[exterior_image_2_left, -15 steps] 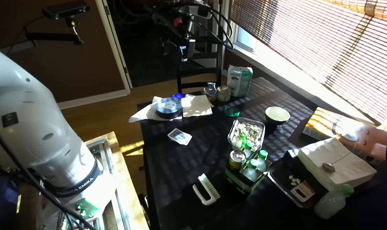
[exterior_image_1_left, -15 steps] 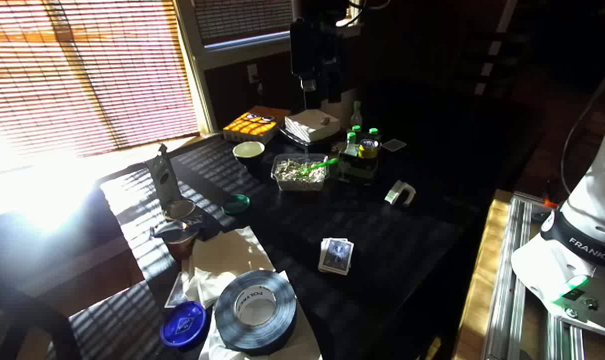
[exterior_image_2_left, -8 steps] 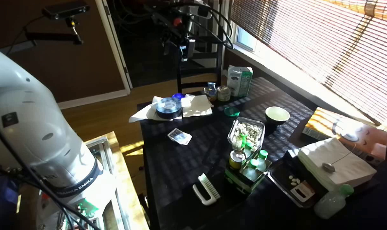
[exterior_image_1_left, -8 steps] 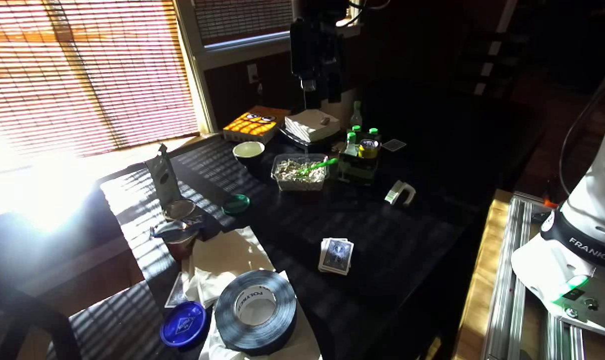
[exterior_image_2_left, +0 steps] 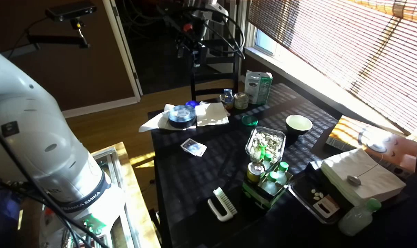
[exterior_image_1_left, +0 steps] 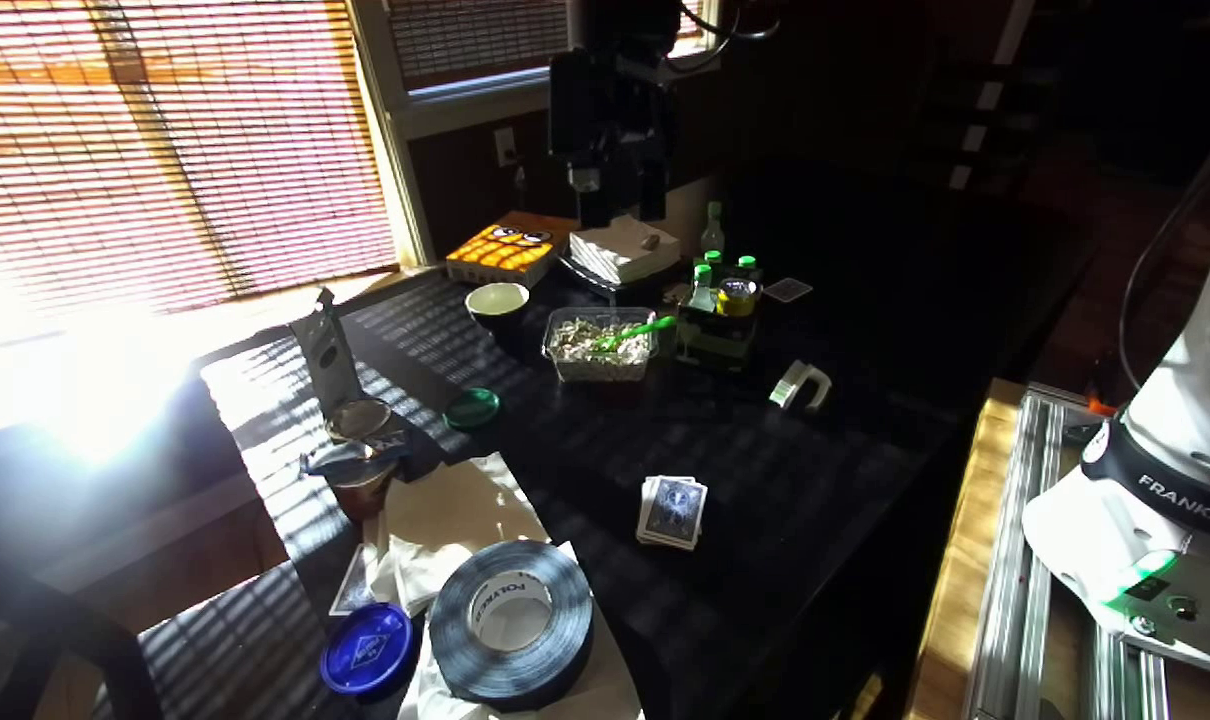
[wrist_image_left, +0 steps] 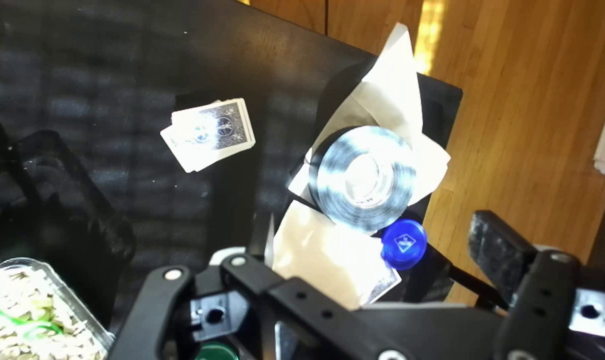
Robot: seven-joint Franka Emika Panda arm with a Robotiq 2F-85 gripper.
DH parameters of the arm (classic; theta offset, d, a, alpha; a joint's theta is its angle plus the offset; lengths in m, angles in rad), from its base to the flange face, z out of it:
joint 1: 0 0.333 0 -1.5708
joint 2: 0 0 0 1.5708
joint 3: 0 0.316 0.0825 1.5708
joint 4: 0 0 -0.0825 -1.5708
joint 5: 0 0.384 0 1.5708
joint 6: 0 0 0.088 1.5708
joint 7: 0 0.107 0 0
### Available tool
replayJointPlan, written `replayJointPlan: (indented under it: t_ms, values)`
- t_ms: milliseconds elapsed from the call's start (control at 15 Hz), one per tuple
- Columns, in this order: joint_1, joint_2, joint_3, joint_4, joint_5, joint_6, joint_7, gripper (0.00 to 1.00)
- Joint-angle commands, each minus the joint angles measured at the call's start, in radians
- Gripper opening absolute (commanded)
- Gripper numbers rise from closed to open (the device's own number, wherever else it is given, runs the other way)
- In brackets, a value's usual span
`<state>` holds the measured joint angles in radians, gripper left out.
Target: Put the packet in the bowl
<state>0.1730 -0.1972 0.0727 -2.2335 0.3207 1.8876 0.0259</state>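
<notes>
A silver and green stand-up packet stands upright at the window-side end of the dark table; an exterior view shows it narrow and grey. A small bowl, pale inside and dark outside, stands on the table in both exterior views. My gripper hangs high above the table, apart from everything, and shows small and dark in an exterior view. In the wrist view my gripper has its fingers wide apart with nothing between them. Packet and bowl do not show in the wrist view.
A clear tub of seeds stands near the bowl, beside a bottle carrier. Two small jars stand beside the packet. A tape roll, cards, a brush and a napkin stack lie around.
My gripper stays nearly still at first, then shifts towards the window and slightly lower. The packet, the bowl and the other objects have not moved.
</notes>
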Motion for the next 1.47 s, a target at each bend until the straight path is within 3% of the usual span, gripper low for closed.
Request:
replayJointPlan:
  t_ms: [0,267,467,667,800,867,1200,1267,1400]
  values:
    - [-0.001,0.164,0.049,0.022,0.116,0.179,0.139,1.00]
    - [0.005,0.339,0.078,0.028,0.124,0.483,0.296,1.00]
    - [0.026,0.467,0.065,0.066,0.057,0.669,0.460,1.00]
    - [0.068,0.572,0.022,0.117,-0.030,0.762,0.609,1.00]
    - [0.103,0.624,-0.019,0.167,-0.098,0.722,0.705,1.00]
    - [0.062,0.563,0.022,0.094,-0.040,0.750,0.611,1.00]
    - [0.071,0.570,0.016,0.092,-0.056,0.774,0.622,1.00]
    - [0.049,0.594,0.046,0.094,0.026,0.900,0.609,1.00]
    - [0.002,0.635,0.112,0.118,0.160,0.982,0.564,1.00]
